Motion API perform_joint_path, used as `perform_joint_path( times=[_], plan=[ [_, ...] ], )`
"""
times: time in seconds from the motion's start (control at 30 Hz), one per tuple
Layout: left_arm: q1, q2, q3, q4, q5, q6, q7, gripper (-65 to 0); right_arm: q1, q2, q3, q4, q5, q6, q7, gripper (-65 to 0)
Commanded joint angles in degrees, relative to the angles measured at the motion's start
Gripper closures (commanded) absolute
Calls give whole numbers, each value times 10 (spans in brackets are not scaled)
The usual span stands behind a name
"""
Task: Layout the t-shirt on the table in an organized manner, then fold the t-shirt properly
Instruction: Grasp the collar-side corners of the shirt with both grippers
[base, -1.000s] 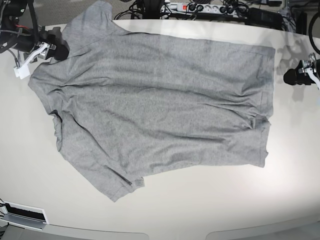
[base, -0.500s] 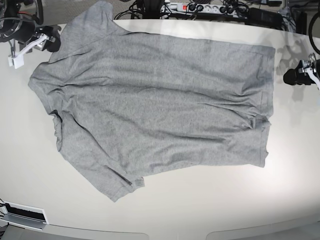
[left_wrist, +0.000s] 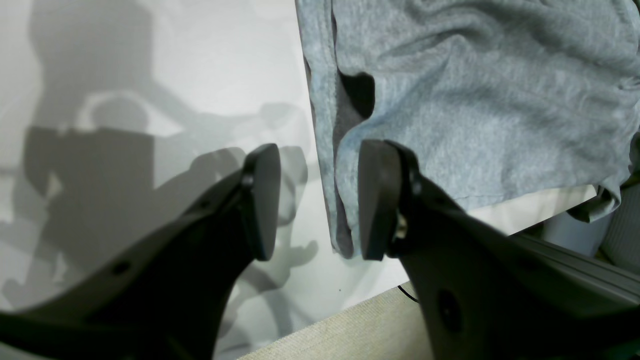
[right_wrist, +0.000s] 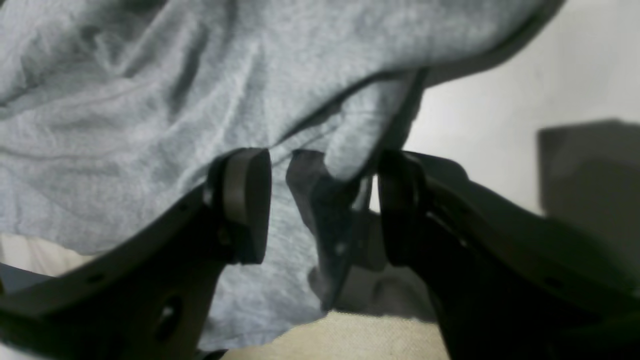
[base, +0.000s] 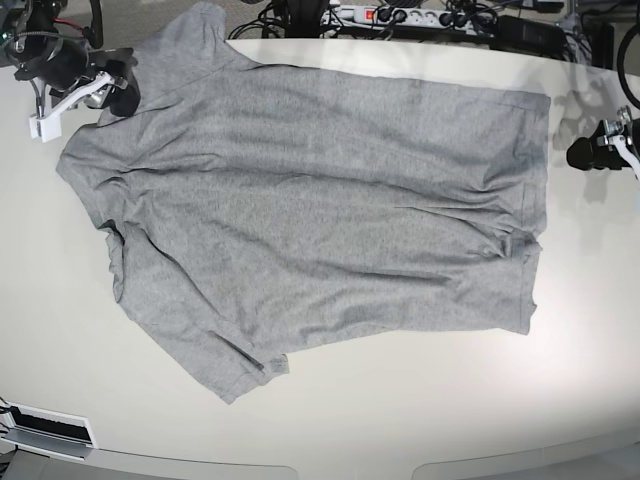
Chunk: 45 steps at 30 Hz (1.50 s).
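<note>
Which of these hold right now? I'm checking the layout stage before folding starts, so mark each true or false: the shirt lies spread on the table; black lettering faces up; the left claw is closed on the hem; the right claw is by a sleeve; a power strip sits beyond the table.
1. The t-shirt lies spread on the table. True.
2. Black lettering faces up. False: only plain grey shows.
3. The left claw is closed on the hem. False: it is open, beside the hem.
4. The right claw is by a sleeve. True.
5. A power strip sits beyond the table. True.
</note>
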<state>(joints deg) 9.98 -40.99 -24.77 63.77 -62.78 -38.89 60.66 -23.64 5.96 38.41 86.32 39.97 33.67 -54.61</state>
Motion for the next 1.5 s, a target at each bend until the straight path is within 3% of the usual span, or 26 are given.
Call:
perform_joint_path(
  times=[0.0, 0.23, 0.47, 0.53, 0.9, 0.97, 1.1, 1.2, 1.4, 1.47],
  plan=[
    [-3, -17, -5, 7, -14, -6, -7, -272, -1, 5, 3, -4, -15, -10, 7, -365],
    [-3, -17, -5, 7, -23, -6, -6, -272, 30, 5, 3, -66, -25, 9, 14, -364],
    [-3, -17, -5, 7, -23, -6, 16, -271, 33, 6, 3, -66, -20, 12, -47, -357],
    [-3, -17, -5, 7, -23, -5, 16, -272, 32, 7, 3, -66, -21, 26, -52, -357],
    [-3, -17, -5, 7, -25, -5, 23, -272, 11, 20, 3, -66, 3, 34, -65, -353],
    [-3, -17, -5, 7, -25, -5, 23, -271, 11, 20, 3, -66, 3, 33, -71, -295],
    [-3, -17, -5, 7, -25, -5, 24, -271, 11, 20, 3, -66, 9, 37, -70, -121],
    [-3, -17, -5, 7, -25, -5, 24, -272, 14, 20, 3, -66, 18, 63, -72, 0],
    [4, -17, -5, 7, -50, -5, 24, -277, 14, 20, 3, -66, 18, 63, -72, 0],
    [17, -15, -5, 7, -68, -5, 24, -309, 14, 20, 3, -66, 18, 63, -72, 0]
  ],
)
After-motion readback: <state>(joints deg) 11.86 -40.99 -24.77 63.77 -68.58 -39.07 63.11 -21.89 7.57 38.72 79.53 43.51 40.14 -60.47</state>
